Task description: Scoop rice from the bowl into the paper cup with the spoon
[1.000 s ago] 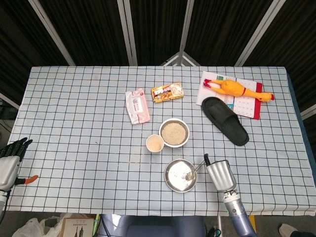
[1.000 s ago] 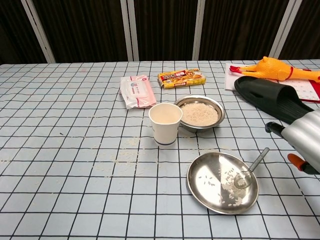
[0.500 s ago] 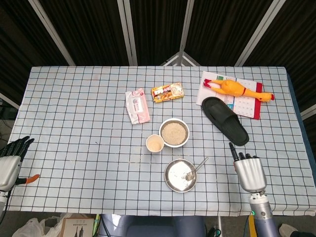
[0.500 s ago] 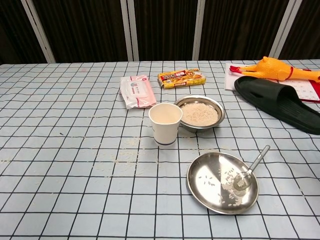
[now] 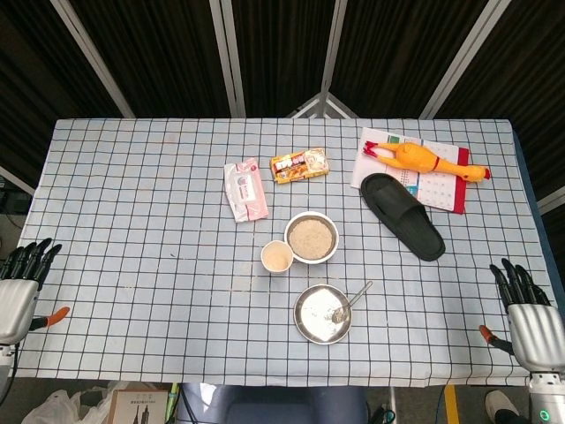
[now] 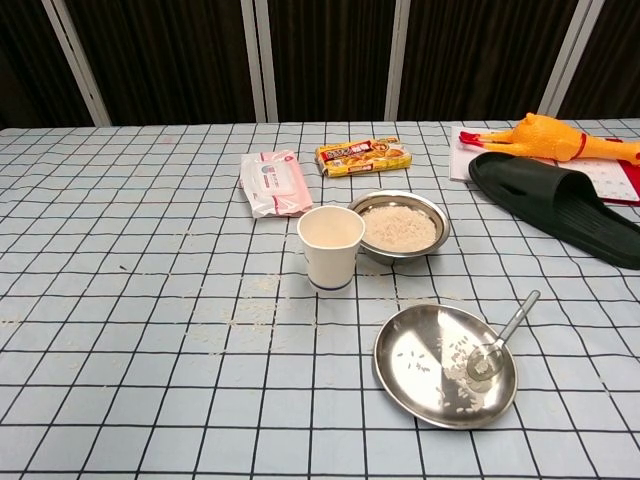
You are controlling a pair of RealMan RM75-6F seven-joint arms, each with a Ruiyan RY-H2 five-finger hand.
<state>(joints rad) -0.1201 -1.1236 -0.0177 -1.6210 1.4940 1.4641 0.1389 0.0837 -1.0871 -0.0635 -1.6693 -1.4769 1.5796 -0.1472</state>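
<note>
A metal bowl of rice [image 5: 312, 237] [image 6: 399, 226] stands mid-table, with a paper cup [image 5: 277, 257] [image 6: 331, 247] holding rice just to its left. In front of them a metal spoon [image 5: 350, 301] [image 6: 502, 337] lies with its scoop in a shallow metal plate [image 5: 314, 320] [image 6: 425, 385] dotted with grains. My right hand [image 5: 528, 316] is off the table's right front corner, fingers apart, holding nothing. My left hand [image 5: 19, 287] hangs at the left edge, fingers spread and empty. Neither hand shows in the chest view.
A black slipper [image 5: 403, 215] [image 6: 560, 205], a rubber chicken [image 5: 420, 160] on a calendar [image 5: 450, 193], a snack packet [image 5: 299, 165] and a pink wipes pack [image 5: 245, 189] lie behind the bowl. Spilled grains [image 6: 250, 315] dot the cloth left of the cup.
My right hand has let go of the spoon and pulled away rightwards, from beside the plate to off the table's right front corner. The spoon stays resting in the plate.
</note>
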